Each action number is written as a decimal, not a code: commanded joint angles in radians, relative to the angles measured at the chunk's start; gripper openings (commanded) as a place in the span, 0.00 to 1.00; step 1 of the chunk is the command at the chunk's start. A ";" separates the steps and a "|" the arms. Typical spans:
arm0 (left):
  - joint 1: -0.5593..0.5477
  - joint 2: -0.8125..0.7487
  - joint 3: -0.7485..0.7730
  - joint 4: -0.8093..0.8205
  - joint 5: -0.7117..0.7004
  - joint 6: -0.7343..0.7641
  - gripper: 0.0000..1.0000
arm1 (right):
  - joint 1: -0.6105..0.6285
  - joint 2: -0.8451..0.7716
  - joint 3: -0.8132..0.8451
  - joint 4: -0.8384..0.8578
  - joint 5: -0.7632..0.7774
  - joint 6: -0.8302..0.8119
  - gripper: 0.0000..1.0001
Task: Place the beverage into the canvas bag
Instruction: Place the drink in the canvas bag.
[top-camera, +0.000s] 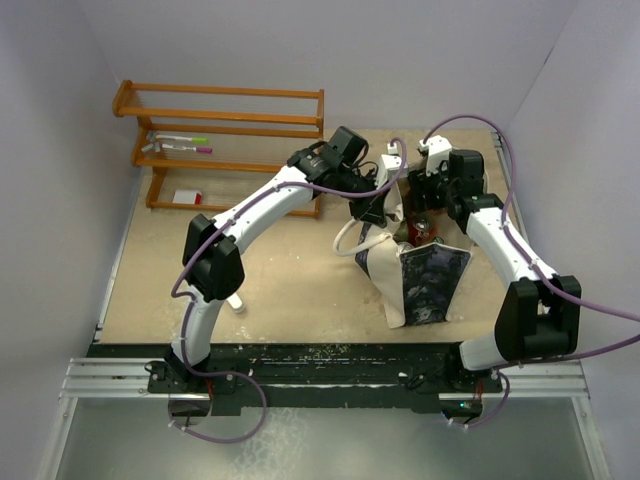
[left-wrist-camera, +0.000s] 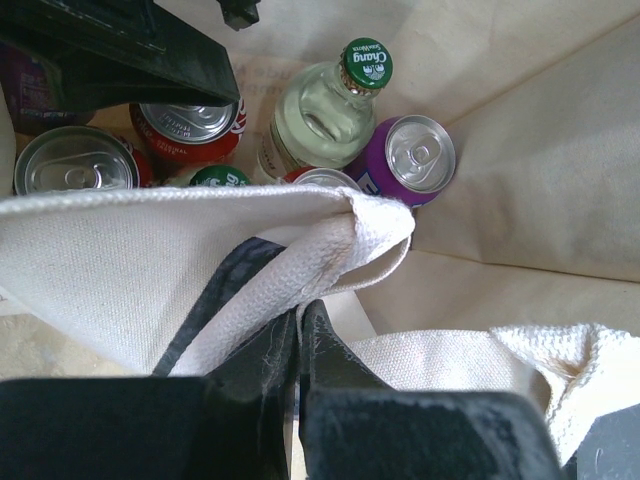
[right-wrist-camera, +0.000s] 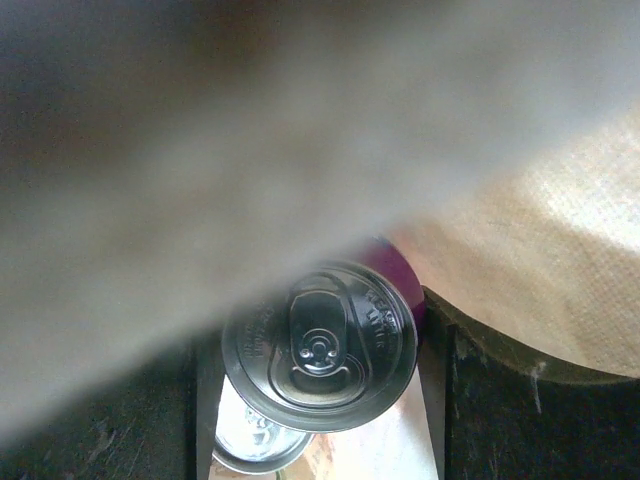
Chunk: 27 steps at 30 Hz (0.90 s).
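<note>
The cream canvas bag (top-camera: 425, 285) with its dark print stands on the table at centre right. My left gripper (top-camera: 383, 205) is shut on the bag's rim and handle (left-wrist-camera: 300, 290), holding the mouth apart. My right gripper (top-camera: 428, 220) reaches down into the bag. In the right wrist view its fingers (right-wrist-camera: 470, 400) flank a purple can (right-wrist-camera: 320, 345) and are shut on it, with another can top (right-wrist-camera: 255, 440) just below. Bag fabric (right-wrist-camera: 560, 230) crowds that view. Inside the bag I see a purple can (left-wrist-camera: 415, 160), a green-capped glass bottle (left-wrist-camera: 320, 110) and red cans (left-wrist-camera: 190, 125).
A wooden rack (top-camera: 220, 125) stands at the back left with markers (top-camera: 180, 143) on it and a small white and red item (top-camera: 187, 197) below. Grey walls close in on both sides. The arm bases sit on the near rail (top-camera: 320, 375).
</note>
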 joint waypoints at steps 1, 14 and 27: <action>0.010 0.036 0.026 0.057 -0.091 0.006 0.00 | -0.008 0.046 0.043 0.011 -0.095 -0.003 0.00; 0.019 0.014 0.052 0.074 -0.143 -0.002 0.00 | -0.009 0.067 0.062 -0.160 -0.198 -0.122 0.06; 0.019 0.003 0.047 0.067 -0.155 0.004 0.00 | -0.007 0.026 0.067 -0.125 -0.299 -0.130 0.08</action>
